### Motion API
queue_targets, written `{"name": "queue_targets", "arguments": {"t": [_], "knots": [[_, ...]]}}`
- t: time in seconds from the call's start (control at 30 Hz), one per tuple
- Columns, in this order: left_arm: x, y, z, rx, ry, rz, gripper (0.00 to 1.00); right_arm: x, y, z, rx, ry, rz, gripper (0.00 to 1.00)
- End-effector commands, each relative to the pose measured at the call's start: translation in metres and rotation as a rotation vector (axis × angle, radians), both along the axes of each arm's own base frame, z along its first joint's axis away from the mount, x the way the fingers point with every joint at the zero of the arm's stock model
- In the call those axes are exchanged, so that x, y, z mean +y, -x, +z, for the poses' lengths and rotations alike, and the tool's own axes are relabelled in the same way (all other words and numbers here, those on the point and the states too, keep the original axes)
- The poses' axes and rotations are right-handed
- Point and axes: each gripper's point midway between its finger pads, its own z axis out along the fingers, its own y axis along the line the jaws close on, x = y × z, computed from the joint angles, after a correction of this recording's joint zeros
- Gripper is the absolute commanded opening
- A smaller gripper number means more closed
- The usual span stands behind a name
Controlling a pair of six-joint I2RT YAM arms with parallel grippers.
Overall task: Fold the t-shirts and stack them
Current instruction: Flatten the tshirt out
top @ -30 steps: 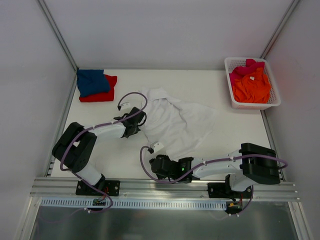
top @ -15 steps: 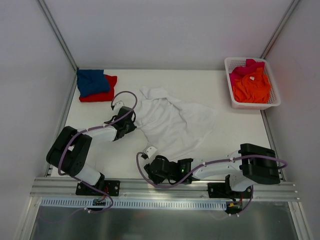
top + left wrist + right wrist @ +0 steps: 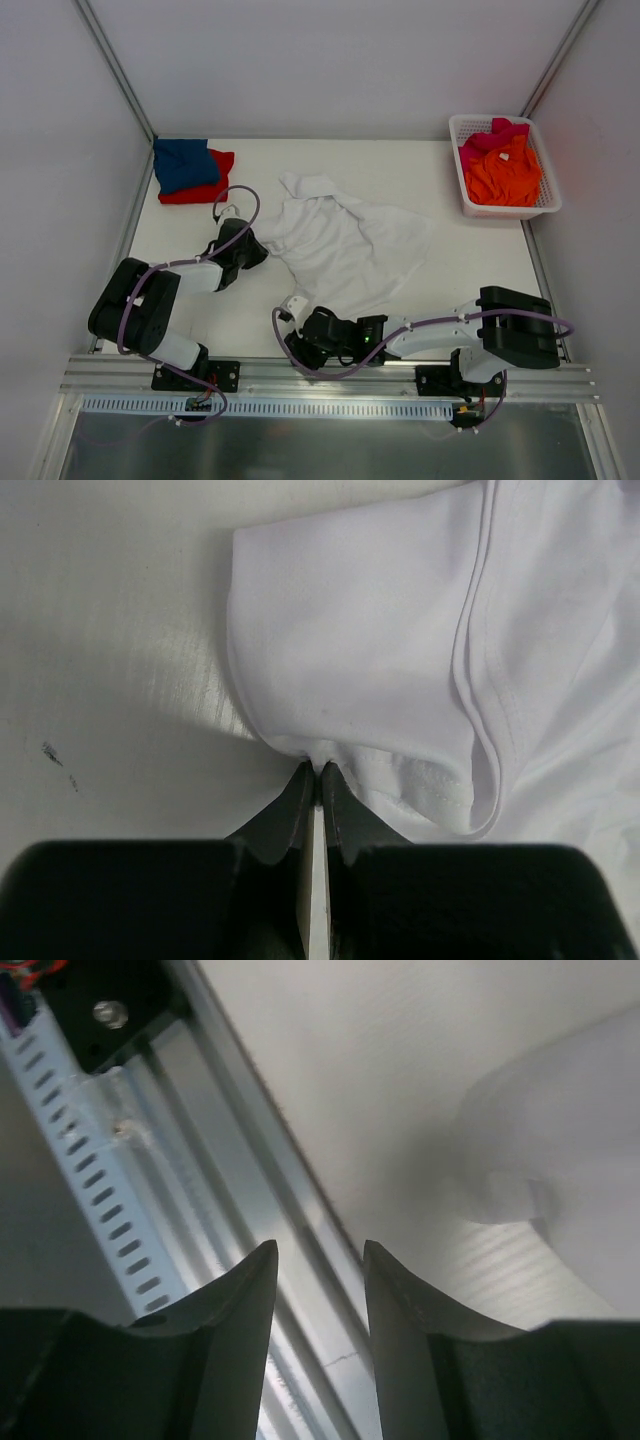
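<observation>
I'm pinching the white t-shirt's (image 3: 350,630) edge in my left gripper (image 3: 318,772) while my right gripper (image 3: 320,1257) is hanging over the table's (image 3: 400,170) near edge, jaws apart and empty.

Mid-table filled by a crumpled white cloth t-shirt (image 3: 345,245), open lane between it and the white plastic lattice basket (image 3: 510,211) far right, folded blue t-shirt (image 3: 185,163) on red t-shirt (image 3: 215,188) blocking the far-left corner, black-and-white left arm (image 3: 195,275) across the left side, right arm (image 3: 430,335) along the near edge.
</observation>
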Motion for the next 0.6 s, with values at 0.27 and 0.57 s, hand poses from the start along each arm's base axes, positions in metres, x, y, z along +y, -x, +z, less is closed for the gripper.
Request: {"name": "queue_targets", "arguments": {"t": [0.27, 0.57], "knots": [[0.014, 0.025, -0.022, 0.105, -0.028, -0.021, 0.00, -0.046, -0.085, 0.006, -0.370, 0.211, -0.332, 0.43], [0.013, 0.023, -0.022, 0.102, -0.023, -0.024, 0.00, -0.043, -0.081, 0.001, -0.375, 0.222, -0.334, 0.43]]}}
